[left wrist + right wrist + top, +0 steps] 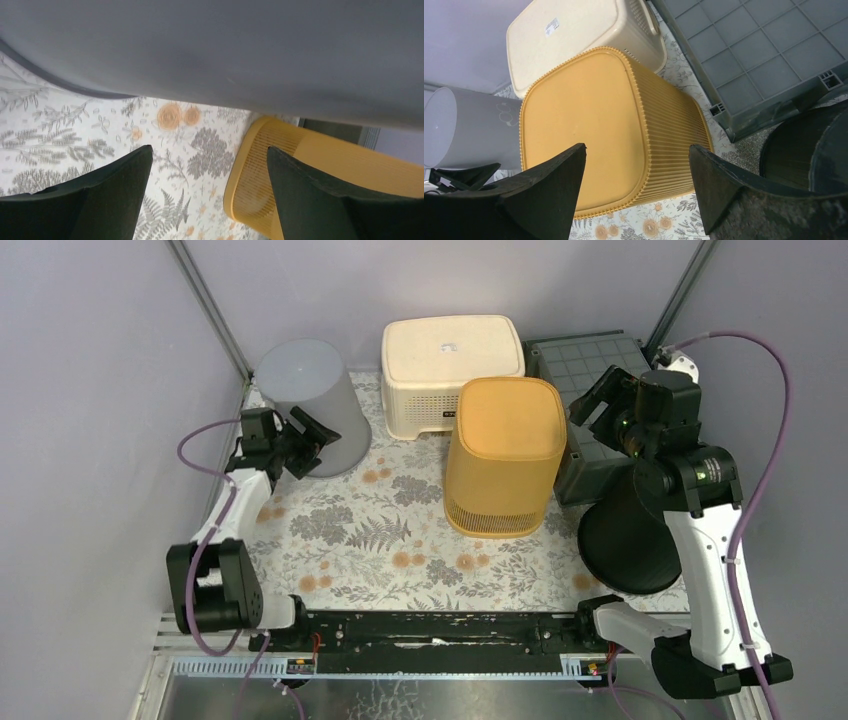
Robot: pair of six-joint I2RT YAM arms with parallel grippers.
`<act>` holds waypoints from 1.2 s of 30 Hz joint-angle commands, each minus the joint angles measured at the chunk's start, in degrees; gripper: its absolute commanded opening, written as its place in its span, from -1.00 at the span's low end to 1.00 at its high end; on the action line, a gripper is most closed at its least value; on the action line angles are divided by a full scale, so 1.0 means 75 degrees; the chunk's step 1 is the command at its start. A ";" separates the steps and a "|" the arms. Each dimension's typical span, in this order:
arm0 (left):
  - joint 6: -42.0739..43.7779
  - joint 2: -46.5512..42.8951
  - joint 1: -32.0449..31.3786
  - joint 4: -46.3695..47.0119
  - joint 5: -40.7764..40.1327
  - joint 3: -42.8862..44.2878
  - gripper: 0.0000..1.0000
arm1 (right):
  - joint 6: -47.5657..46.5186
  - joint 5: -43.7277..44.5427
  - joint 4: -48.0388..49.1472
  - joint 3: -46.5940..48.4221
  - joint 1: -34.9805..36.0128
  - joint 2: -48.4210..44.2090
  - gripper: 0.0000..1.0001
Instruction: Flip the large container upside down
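The large yellow ribbed container (503, 455) stands in the middle of the flowered table, its flat base up and its rim on the cloth. In the right wrist view the container (589, 125) lies below and beyond the fingers. My right gripper (600, 400) (637, 146) hovers to its upper right, open, with nothing between its jaws and clear of the container. My left gripper (305, 440) (210, 148) is open and empty at the far left, close under the wall of a grey bin (305, 390) (225, 50). The yellow container (320, 155) shows past its right finger.
A cream basket (450, 370) (564, 40) sits base-up behind the yellow one. A dark grey crate (590, 370) (764, 55) lies at the back right. A black bin (630, 535) (804, 145) stands under my right arm. Enclosure walls rise on three sides.
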 commanded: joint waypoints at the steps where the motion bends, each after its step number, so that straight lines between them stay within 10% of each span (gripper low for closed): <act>1: -0.0091 0.0845 0.0056 0.0805 -0.0496 0.0798 0.81 | 0.0122 0.0219 0.0011 0.0283 -0.0319 -0.0052 0.65; 9: -0.0096 0.1685 0.0655 0.1446 -0.0201 0.1390 0.78 | 0.0216 -0.0747 0.0334 -0.0369 -0.1229 0.0127 0.65; 23: 0.0152 -0.2484 0.0611 -0.0011 0.1763 0.0407 1.00 | 0.0847 -0.3617 0.2035 -0.2563 -0.2488 0.0466 0.59; 36: 0.0136 -0.3172 0.0615 -0.0811 0.2005 0.0674 1.00 | 0.2187 -0.3332 0.3426 -0.4020 0.0860 0.0594 0.54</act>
